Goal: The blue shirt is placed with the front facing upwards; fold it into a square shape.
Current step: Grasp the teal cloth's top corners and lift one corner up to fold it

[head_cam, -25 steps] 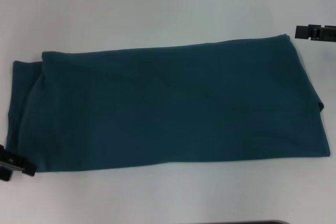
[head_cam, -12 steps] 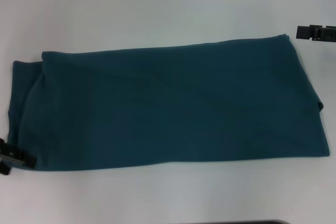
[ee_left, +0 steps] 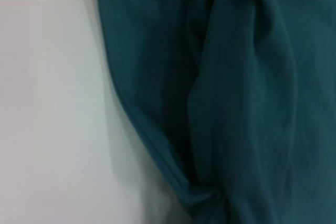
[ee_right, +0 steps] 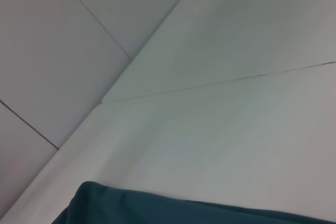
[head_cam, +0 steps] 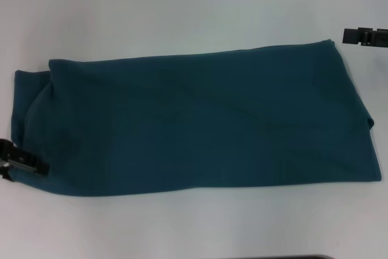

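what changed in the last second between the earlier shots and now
The left gripper has crept from the table's left edge up and inward, onto the near-left corner of the blue shirt. It has the corner pinched. The shirt, folded into a long band, has kept its outline except at the near-left corner, which has been drawn up, and the right gripper has held its place beyond the far-right corner, off the cloth.

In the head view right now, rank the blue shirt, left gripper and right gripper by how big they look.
1. blue shirt, by far.
2. left gripper and right gripper: both cut off at the edges, similar, so unranked.
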`<state>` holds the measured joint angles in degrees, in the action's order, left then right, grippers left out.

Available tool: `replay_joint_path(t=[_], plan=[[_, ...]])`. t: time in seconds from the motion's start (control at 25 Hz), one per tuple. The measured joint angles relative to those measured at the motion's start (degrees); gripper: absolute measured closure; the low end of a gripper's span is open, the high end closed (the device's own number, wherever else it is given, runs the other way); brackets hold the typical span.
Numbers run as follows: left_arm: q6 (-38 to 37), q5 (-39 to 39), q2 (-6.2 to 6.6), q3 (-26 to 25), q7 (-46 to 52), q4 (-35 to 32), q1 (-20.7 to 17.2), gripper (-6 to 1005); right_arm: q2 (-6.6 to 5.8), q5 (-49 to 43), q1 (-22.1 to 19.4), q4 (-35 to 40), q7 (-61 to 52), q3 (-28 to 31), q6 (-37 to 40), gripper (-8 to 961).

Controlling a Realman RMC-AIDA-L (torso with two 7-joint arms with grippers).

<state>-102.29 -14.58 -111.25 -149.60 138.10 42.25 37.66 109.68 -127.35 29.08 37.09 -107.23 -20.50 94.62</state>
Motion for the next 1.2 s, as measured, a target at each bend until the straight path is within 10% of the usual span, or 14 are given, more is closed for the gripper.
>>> replay_joint_path(t=[1.2], plan=[[-0.65,-0.44,0.62,0.30,-0.20,0.62,2.27,122,-0.17,0.00,0.29,-0.01,0.00,1.16,-0.32,44]])
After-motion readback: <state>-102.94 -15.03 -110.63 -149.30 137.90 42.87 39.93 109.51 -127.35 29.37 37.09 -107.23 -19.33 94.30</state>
